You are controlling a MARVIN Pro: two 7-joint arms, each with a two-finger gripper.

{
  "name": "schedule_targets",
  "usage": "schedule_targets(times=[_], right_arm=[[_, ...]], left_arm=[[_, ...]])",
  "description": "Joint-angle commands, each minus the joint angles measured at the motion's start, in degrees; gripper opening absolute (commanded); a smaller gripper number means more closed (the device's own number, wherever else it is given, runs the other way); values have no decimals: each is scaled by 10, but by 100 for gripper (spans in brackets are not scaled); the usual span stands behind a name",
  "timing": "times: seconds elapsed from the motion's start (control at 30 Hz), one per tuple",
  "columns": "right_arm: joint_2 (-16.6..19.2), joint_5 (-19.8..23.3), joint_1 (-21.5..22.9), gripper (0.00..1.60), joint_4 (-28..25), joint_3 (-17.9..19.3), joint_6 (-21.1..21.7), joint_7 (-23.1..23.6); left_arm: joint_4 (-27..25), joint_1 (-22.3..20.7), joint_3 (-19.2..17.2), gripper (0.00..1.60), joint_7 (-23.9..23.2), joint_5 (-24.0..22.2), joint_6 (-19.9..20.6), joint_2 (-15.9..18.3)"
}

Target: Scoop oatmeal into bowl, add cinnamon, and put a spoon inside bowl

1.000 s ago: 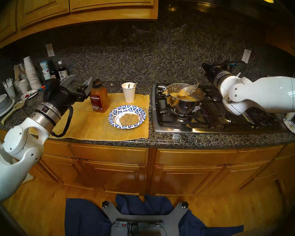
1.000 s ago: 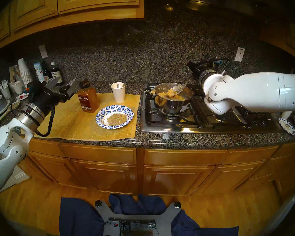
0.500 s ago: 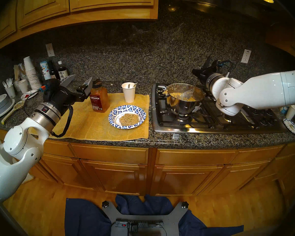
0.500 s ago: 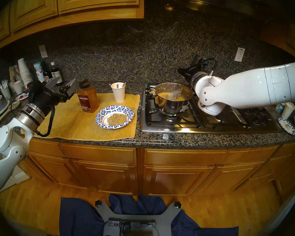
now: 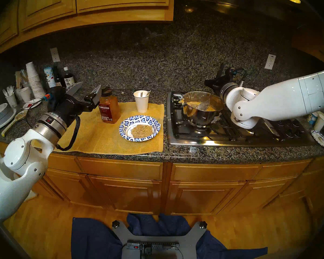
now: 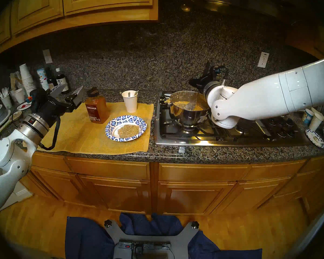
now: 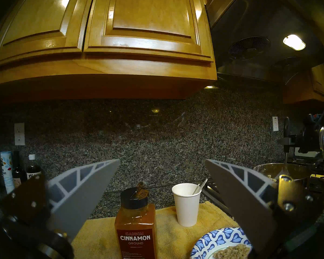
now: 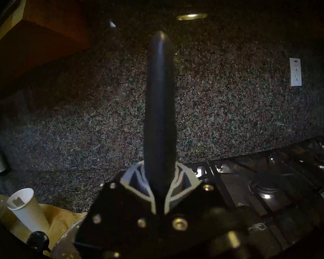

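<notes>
Oatmeal [image 5: 141, 130] heaped in patterned bowl [image 5: 125, 124] on yellow mat [image 5: 94, 140]; more in steel pot [image 5: 200, 114] on stove [image 5: 232, 135]. Right gripper [image 8: 160, 185] level above pot's far side, clamped on dark handle of serving spoon [image 5: 202, 106], blade dipped in pot. Left gripper [image 7: 162, 170] raised, tilted slightly upward, fingers spread wide and empty, aimed past cinnamon [image 5: 108, 109]. White spoon [image 7: 200, 185] upright in paper cup [image 5: 142, 101].

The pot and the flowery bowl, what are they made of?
The pot looks like polished metal, probably steel: its side mirrors the stove like a looking-glass. The bowl seems to be thin paper or card: matte, with a printed blue-and-white pattern on its rim. Paper is a guess from the look.
</notes>
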Motion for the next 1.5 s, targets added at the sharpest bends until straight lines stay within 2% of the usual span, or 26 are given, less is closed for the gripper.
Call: schedule_targets(times=[0.0, 0.2, 0.23, 0.27, 0.3, 0.33, 0.37, 0.4, 0.43, 0.47, 0.63, 0.7, 1.47], right_arm=[[-7, -11, 18, 0, 10, 1, -11, -9], [-1, -13, 25, 0, 7, -6, -13, -14], [0, -13, 26, 4, 7, -8, -15, -17], [2, -13, 27, 19, 7, -10, -15, -17], [4, -13, 29, 28, 8, -12, -16, -17], [6, -13, 30, 43, 8, -14, -16, -17], [8, -13, 32, 48, 8, -17, -17, -18], [10, -14, 33, 63, 8, -18, -17, -18], [12, -14, 35, 65, 8, -20, -18, -19], [13, -15, 37, 75, 7, -21, -18, -19], [18, -16, 42, 84, 7, -26, -20, -22], [19, -16, 42, 104, 7, -27, -20, -22], [48, -19, 58, 115, 25, -63, -27, -35]], left_arm=[[-7, -10, -14, 160, -1, 1, -8, 0], [-7, -10, -14, 160, -1, 1, -8, 0], [-7, -10, -14, 160, -1, 1, -8, 0], [-7, -10, -14, 160, -1, 1, -8, 0], [-7, -10, -14, 160, -1, 1, -8, 0], [-7, -10, -14, 160, -1, 1, -8, 0], [-7, -10, -13, 160, -1, 1, -8, 0], [-7, -10, -13, 160, -1, 1, -8, 0], [-7, -10, -13, 160, -1, 1, -8, 0], [-7, -10, -13, 160, -1, 1, -8, 0], [-7, -10, -13, 160, -1, 1, -8, 0], [-7, -10, -13, 160, -1, 1, -8, 0], [-7, -10, -13, 160, -1, 1, -8, 0]])
